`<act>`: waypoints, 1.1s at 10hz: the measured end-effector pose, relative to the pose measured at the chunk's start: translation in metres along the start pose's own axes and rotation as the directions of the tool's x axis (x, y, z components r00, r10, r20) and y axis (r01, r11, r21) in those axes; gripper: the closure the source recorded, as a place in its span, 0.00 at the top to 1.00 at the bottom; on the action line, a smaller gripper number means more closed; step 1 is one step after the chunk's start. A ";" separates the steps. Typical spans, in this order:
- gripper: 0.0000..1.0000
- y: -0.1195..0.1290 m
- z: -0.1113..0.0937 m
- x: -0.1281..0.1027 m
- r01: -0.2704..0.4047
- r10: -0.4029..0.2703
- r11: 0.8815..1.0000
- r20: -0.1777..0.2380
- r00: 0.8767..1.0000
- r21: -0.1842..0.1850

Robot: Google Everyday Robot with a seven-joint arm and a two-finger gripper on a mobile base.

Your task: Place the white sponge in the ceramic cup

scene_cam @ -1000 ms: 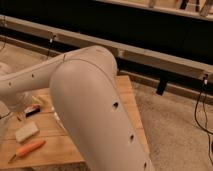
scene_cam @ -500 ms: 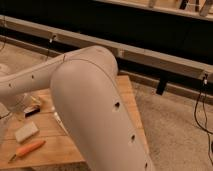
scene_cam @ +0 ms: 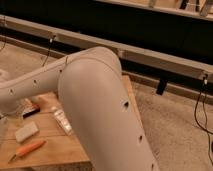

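Nothing on the table has shifted since the earlier frames, and the arm (scene_cam: 95, 95) has moved a little, its bulky elbow filling the middle of the view and its forearm running off to the left.

Findings:
- The gripper lies beyond the left edge of the view, where the forearm leads. Whether it stands wide or narrow cannot be told.
- The white sponge (scene_cam: 26, 131) rests flat on the wooden table (scene_cam: 62, 152), free of any grasp, near the left front corner.
- A carrot (scene_cam: 27, 149) lies just in front of it, apart from it.
- A black-and-red bar (scene_cam: 31, 106) sits behind it.
- A clear labelled bottle (scene_cam: 62, 120) lies on its side to its right.
- The ceramic cup is not visible. It may be hidden behind the arm or outside the view.

Assessment: the task appears to be at its start, with the reach toward the sponge as the step in hand.

Recommendation:
- Descend squarely over the sponge and span its short sides.
- Stay clear of the carrot in front and the bar behind.
- Close gently, since the block looks soft and may deform or slip.
- Lift straight up before travelling, so the neighbouring items are not dragged.
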 end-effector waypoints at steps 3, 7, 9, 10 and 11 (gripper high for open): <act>0.65 0.009 0.002 -0.011 0.184 -0.182 0.983 0.065 0.981 -0.024; 0.65 0.009 0.000 -0.017 0.302 -0.301 0.953 0.077 0.950 0.006; 0.65 0.008 0.001 -0.031 0.457 -0.459 0.888 0.075 0.885 0.044; 0.65 0.012 0.006 -0.042 0.546 -0.548 0.836 0.076 0.833 0.054; 0.65 0.017 0.012 -0.054 0.630 -0.632 0.775 0.082 0.770 0.056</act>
